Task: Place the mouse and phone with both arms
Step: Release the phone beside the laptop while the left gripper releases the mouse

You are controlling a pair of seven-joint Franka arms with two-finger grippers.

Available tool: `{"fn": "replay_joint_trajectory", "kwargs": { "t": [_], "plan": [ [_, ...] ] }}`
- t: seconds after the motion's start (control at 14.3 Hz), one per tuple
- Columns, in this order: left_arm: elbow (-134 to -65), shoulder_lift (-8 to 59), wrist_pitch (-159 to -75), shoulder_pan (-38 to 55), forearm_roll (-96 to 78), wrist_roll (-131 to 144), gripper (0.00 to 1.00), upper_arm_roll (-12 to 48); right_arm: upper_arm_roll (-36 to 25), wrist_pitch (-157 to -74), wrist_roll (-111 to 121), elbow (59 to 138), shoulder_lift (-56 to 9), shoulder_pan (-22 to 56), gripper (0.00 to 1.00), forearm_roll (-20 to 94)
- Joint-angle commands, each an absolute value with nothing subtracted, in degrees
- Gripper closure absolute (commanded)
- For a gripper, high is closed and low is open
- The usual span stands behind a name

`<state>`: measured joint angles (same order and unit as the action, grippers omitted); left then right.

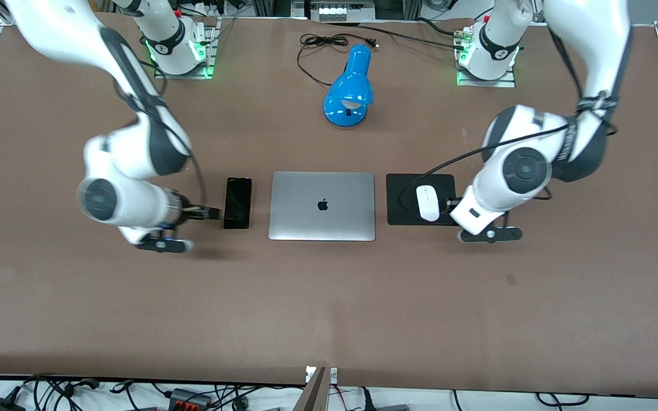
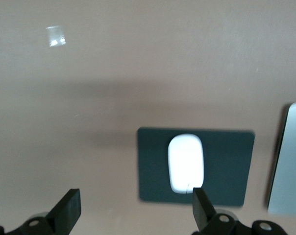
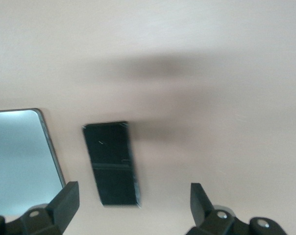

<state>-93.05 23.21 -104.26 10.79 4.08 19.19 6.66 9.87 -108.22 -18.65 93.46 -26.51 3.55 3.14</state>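
Mouse [image 1: 428, 203] sits on your pad [image 1: 403, 214], phone [image 1: 237, 202] beside the laptop [image 1: 322, 206]; left gripper [image 2: 136, 211] and right gripper [image 3: 133, 209] hover above, jaws wide, empty.

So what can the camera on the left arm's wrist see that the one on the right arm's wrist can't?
Only the left wrist view shows the white mouse lying on the black mouse pad, with the left gripper open above the table. Only the right wrist view shows the black phone flat on the table, with the right gripper open and holding nothing. Both views share the brown table and an edge of the silver laptop.
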Motion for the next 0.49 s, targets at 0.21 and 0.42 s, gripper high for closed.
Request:
{"fn": "replay_joint_trajectory", "kwargs": {
  "t": [0.21,0.42],
  "plan": [
    [-83.76,18.82,-87.91,3.27,5.01,0.65,0.0,7.21,8.97,-96.68,-16.79,94.22,-11.54,-2.37,0.0,1.58],
    [-83.58,13.47,-87.45,-1.13,4.39,-9.56,0.0,7.65,9.05,-93.8,-15.22,94.22,-5.47,-6.22,0.0,1.67]
  ]
}}
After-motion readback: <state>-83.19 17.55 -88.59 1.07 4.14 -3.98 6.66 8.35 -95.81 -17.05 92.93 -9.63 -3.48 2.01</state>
